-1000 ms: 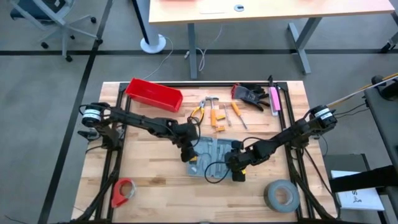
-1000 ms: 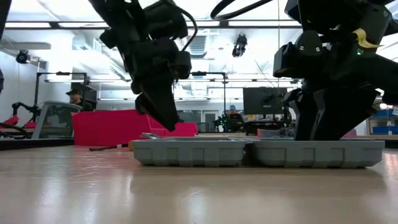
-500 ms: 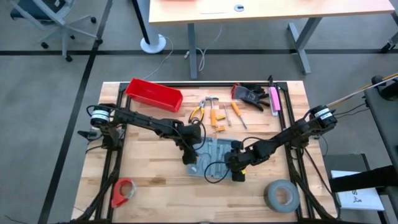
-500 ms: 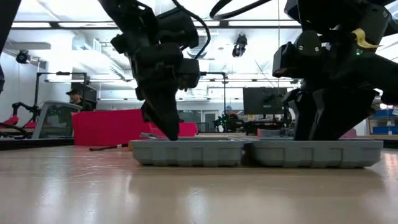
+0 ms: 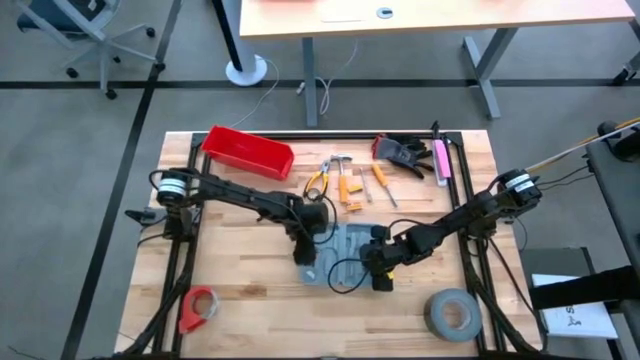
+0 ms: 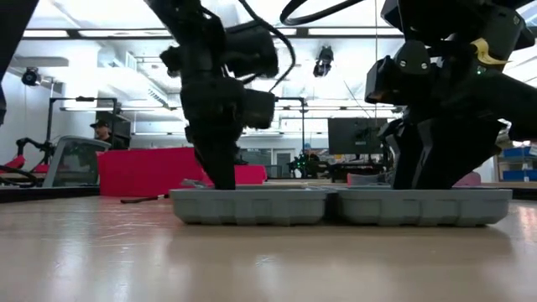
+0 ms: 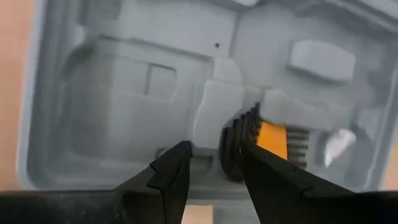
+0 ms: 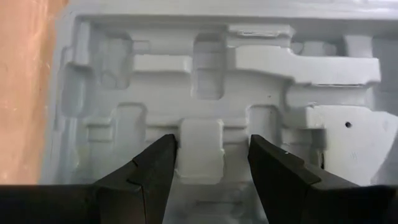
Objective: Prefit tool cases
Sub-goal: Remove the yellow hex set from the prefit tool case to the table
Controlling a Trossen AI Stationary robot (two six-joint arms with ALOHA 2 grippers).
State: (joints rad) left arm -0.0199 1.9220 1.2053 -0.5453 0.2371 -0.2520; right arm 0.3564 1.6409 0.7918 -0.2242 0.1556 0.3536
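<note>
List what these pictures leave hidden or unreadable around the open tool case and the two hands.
- High view: the left and right sides of the tool case are covered by the arms, so the recesses there cannot be read.
- Low view: only the case's side wall shows; its contents are hidden behind it.
- Left wrist view: the orange-and-black tool in the case is blurred; its type is unclear.
- Low view: the right hand is a dark silhouette, so what it contacts is unclear.

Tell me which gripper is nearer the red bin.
Left. The left gripper is over the tool case's left half, nearer the red bin; the right gripper is over the case's right half, farther off.
</note>
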